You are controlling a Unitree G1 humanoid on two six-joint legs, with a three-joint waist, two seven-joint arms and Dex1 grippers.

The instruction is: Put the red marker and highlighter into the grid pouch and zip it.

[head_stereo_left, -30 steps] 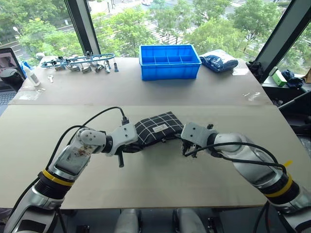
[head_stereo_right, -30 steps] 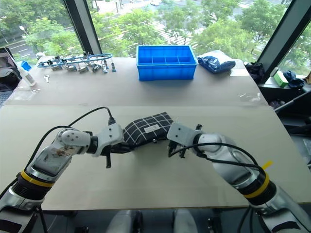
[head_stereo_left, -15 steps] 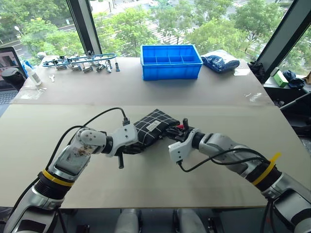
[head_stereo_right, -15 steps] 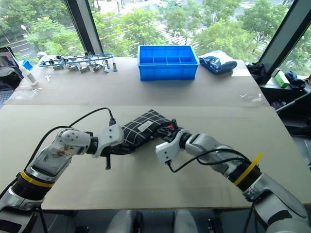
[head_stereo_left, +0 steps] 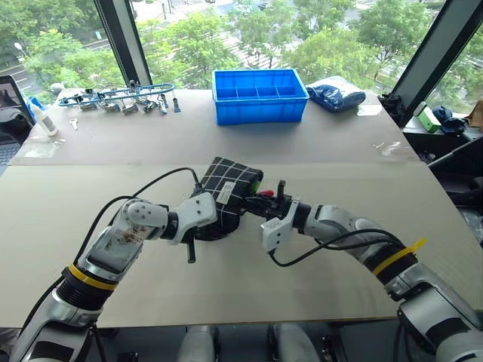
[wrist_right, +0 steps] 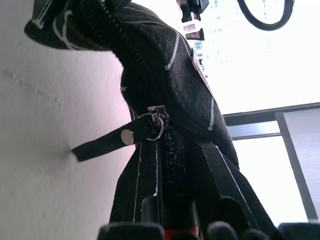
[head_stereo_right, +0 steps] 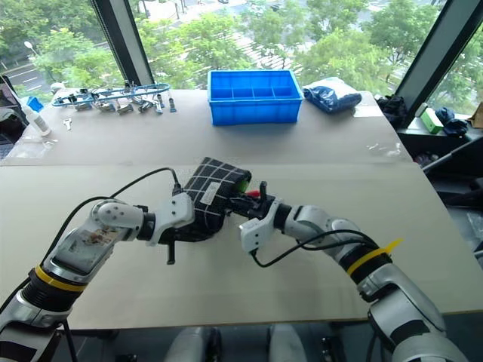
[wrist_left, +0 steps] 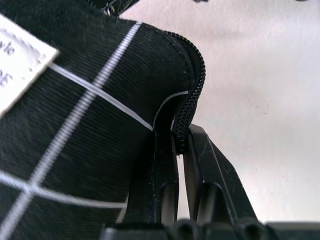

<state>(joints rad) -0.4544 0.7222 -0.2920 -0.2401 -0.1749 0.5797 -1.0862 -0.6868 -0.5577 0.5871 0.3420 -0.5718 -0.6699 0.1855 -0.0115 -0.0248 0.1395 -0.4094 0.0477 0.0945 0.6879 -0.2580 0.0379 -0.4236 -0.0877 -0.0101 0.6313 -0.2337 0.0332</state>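
Note:
The grid pouch [head_stereo_left: 230,187], black with white lines, is tipped up off the table near the middle. My left gripper [head_stereo_left: 219,216] is shut on its zipper edge [wrist_left: 187,112]. From the right, my right gripper [head_stereo_left: 261,200] is shut on the red marker [head_stereo_left: 266,194] and points it level at the pouch's mouth. In the right wrist view the marker's dark barrel [wrist_right: 172,165] runs between the fingers toward the pouch, beside the zipper pull tab [wrist_right: 107,142]. A bit of green, the highlighter [head_stereo_left: 257,183], shows at the pouch's mouth. I cannot tell how deep it sits.
A blue plastic bin [head_stereo_left: 259,94] stands at the back of the far table, with a dark blue bag [head_stereo_left: 339,95] to its right. Tools [head_stereo_left: 121,96] and a white bottle [head_stereo_left: 45,121] lie at the back left. A seam runs between the two tables.
My right gripper has rolled over from pointing down and moved left to the pouch's mouth with the marker. The pouch has tipped up more steeply. My left gripper has kept its hold.

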